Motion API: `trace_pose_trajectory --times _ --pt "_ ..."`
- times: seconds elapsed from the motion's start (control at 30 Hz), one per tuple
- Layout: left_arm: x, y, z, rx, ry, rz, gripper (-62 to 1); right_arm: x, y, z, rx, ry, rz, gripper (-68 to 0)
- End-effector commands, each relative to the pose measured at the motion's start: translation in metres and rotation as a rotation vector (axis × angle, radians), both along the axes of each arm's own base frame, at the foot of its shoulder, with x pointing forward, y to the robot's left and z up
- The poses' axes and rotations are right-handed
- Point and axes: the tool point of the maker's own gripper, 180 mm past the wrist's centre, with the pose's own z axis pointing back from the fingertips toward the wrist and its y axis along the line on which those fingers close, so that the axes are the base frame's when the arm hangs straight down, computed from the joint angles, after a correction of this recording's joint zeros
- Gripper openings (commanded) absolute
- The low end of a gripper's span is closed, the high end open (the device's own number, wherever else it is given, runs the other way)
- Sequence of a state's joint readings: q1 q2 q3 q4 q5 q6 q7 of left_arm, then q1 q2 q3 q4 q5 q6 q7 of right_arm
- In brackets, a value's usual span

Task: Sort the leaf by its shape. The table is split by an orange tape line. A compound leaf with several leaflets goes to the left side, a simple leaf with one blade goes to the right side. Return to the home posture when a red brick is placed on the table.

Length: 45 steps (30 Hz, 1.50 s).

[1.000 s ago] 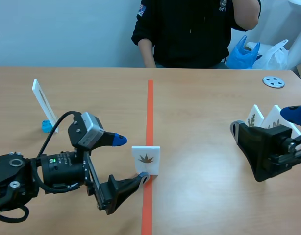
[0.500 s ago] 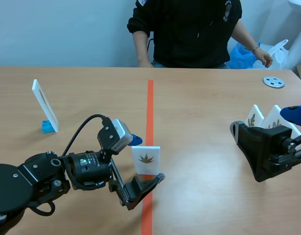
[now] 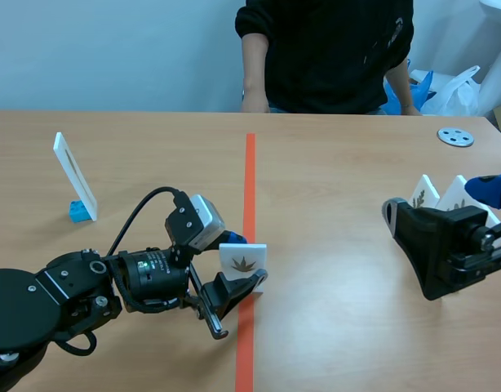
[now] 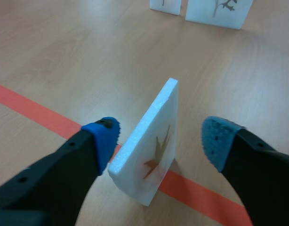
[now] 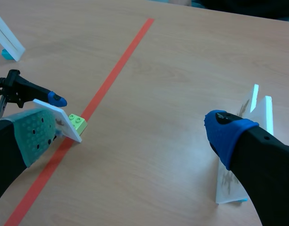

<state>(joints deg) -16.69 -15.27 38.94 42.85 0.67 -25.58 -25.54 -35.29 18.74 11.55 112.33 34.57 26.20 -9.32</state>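
The upright white foam leaf card (image 4: 151, 155) stands between the left gripper's (image 4: 159, 137) open fingers (image 4: 64, 162), broad faces toward the blue pads (image 4: 215, 139).

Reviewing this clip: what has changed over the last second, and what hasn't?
The left tool swung forward and to the right, up to the leaf card on the tape line. Its open fingers now straddle the card but have not shut on it. The person across the table lowered a raised hand. The card and the right tool stayed put.
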Motion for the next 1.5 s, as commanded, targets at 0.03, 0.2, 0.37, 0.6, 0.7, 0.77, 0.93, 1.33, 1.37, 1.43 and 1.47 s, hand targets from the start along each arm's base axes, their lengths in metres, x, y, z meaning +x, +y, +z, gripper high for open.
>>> trace_pose_trajectory --times 0.03,0.2,0.37,0.6,0.7,0.77,0.93,1.33,1.37,1.43,1.47 --pt "0.01 -0.002 0.012 -0.017 -0.045 0.021 -28.6 0.001 -0.001 0.007 0.004 -0.024 0.003 0.4" --pt "0.011 0.001 0.009 -0.008 -0.043 0.034 -36.2 0.001 -0.001 0.007 0.004 -0.024 0.003 0.4" --pt "0.01 0.004 0.003 0.002 -0.03 0.039 -46.8 0.001 -0.001 0.007 0.004 -0.024 0.003 0.4" --pt "0.01 0.005 0.003 0.0 -0.03 0.04 -55.1 0.002 -0.001 0.008 0.005 -0.027 0.002 0.4" --pt "0.01 0.005 0.005 -0.009 -0.034 0.039 -55.2 0.002 -0.001 0.008 0.005 -0.027 0.002 0.4" --pt "0.009 0.005 0.007 -0.022 -0.033 0.036 -55.2 0.002 -0.001 0.008 0.006 -0.027 0.002 0.4" --pt "0.013 0.016 0.031 -0.133 0.0 0.08 -55.2 0.003 -0.001 0.01 0.009 -0.04 0.002 0.4" --pt "0.022 0.094 0.064 -0.281 0.076 0.393 -55.2 0.003 -0.001 0.011 0.009 -0.043 0.001 0.4" --pt "0.022 0.102 0.064 -0.287 0.082 0.421 -55.2 0.003 -0.001 0.011 0.009 -0.043 0.001 0.4" --pt "0.023 0.117 0.063 -0.295 0.086 0.48 -55.2 0.003 -0.001 0.011 0.009 -0.043 0.001 0.4" --pt "0.025 0.126 0.062 -0.292 0.079 0.515 -55.2 0.003 -0.001 0.011 0.009 -0.043 0.001 0.4"
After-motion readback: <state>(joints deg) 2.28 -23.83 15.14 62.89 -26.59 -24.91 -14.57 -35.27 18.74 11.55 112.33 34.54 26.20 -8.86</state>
